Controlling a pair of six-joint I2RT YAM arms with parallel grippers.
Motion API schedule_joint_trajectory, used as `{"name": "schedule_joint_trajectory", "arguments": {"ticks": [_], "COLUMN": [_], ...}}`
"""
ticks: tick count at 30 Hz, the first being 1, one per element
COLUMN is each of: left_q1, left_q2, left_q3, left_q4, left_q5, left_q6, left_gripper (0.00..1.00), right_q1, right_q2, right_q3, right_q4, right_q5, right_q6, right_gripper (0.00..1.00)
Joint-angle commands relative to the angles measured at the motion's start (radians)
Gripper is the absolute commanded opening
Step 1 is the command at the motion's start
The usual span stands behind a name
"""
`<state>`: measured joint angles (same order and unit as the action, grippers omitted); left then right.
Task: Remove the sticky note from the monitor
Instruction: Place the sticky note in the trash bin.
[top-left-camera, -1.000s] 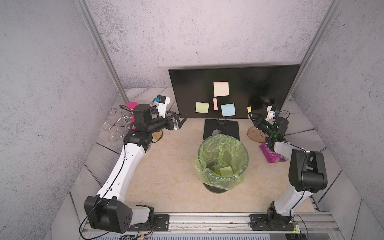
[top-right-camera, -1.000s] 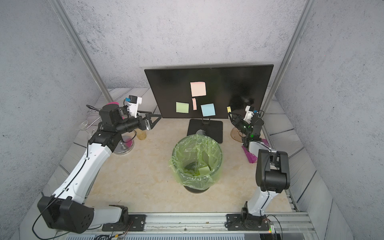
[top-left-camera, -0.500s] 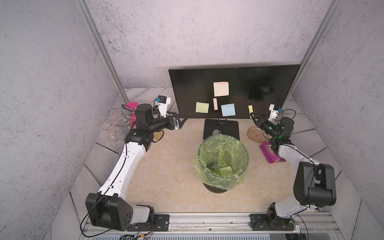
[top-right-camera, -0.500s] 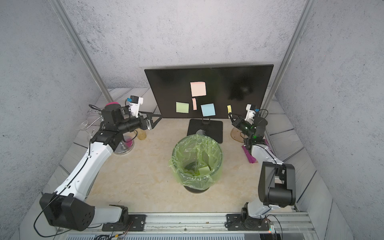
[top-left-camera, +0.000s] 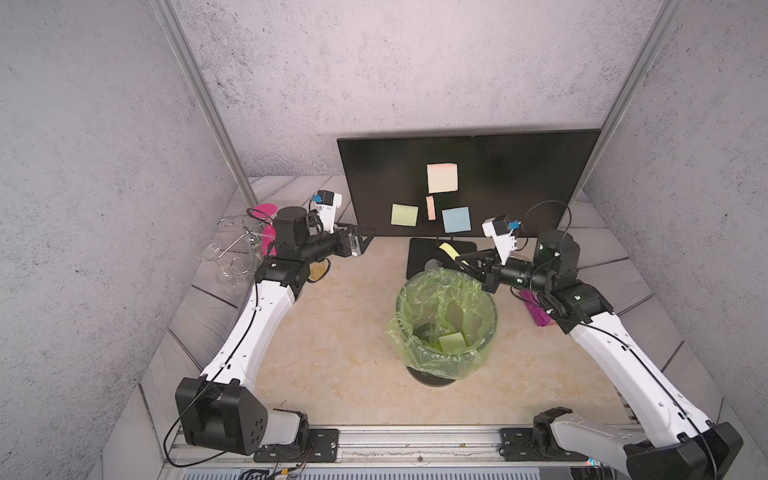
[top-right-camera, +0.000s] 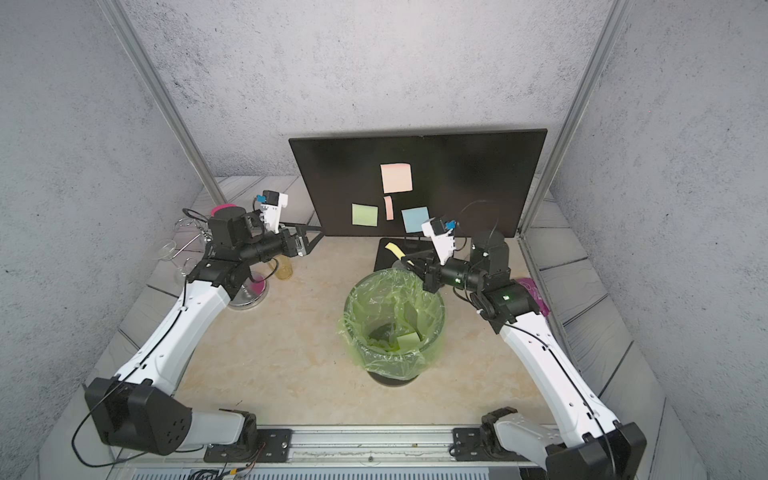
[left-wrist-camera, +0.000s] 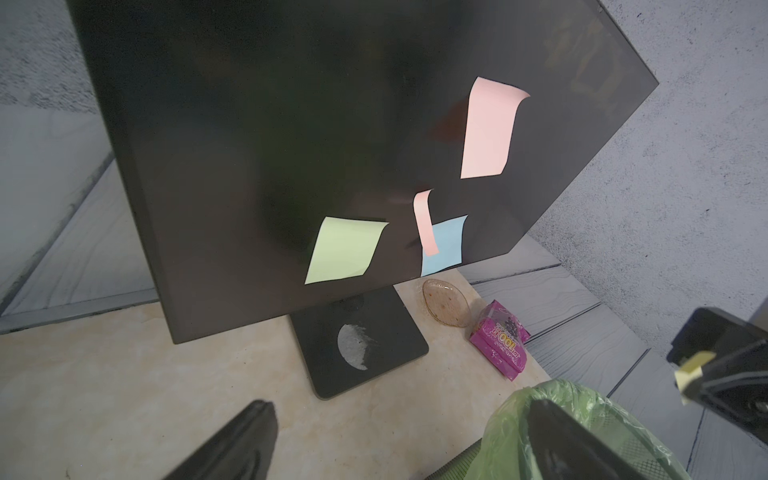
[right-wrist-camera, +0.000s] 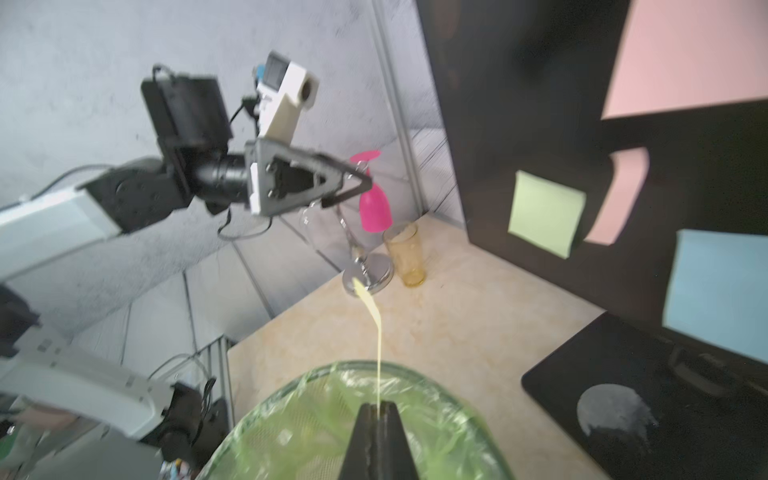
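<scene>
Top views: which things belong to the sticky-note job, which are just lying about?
Job: monitor, peach note, green note, blue note, pink strip, yellow note in right gripper, lined bin.
Lying about: pink cup, amber tumbler, glass dish, pink packet.

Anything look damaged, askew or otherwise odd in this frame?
The monitor base has a worn-looking whitish patch, and the large pink sticky note curls off the monitor at one corner. Nothing looks spilled.

A bin (top-left-camera: 436, 365) with a green liner stands on the table (top-left-camera: 332, 332). A pink packet (left-wrist-camera: 500, 338) lies just beside a glass dish (left-wrist-camera: 446, 303). An amber tumbler (right-wrist-camera: 405, 255) stands by a wire rack (right-wrist-camera: 370, 272) that holds an inverted pink goblet (right-wrist-camera: 374, 208).
</scene>
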<state>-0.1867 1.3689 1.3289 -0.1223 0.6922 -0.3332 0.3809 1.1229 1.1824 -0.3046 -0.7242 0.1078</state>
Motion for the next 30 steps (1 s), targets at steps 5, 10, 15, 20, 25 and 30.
{"name": "schedule_joint_trajectory", "arguments": {"ticks": [5, 10, 15, 20, 25, 30], "left_q1": [-0.006, -0.005, -0.005, -0.005, -0.004, -0.003], "left_q2": [0.016, 0.017, 0.01, 0.006, -0.001, -0.004], "left_q3": [0.022, 0.034, 0.038, 0.034, 0.035, 0.034], "left_q4": [0.029, 0.018, 0.005, -0.002, -0.01, -0.013], "left_q5": [0.012, 0.016, 0.013, 0.015, 0.02, 0.027], "left_q6": [-0.004, 0.002, 0.012, 0.018, 0.027, 0.028], "left_gripper": [1.0, 1.0, 1.0, 1.0, 1.0, 1.0], "right_q1": [0.105, 0.104, 0.007, -0.203, -0.246, -0.249], "right_q2": [0.003, -0.034, -0.034, 0.083, 0.231, 0.391], "right_q3": [0.014, 0.019, 0.024, 0.0, -0.043, -0.021], "right_q4": [-0.285, -0.162, -0.026, 0.169, 0.428, 0.577], "right_q5": [0.13, 0.23, 0.26, 0.168, 0.188, 0.19], "right_q6": [-0.241, -0.131, 0.007, 0.283, 0.489, 0.565], "right_gripper": [0.23, 0.5, 0.58, 0.64, 0.68, 0.68]}}
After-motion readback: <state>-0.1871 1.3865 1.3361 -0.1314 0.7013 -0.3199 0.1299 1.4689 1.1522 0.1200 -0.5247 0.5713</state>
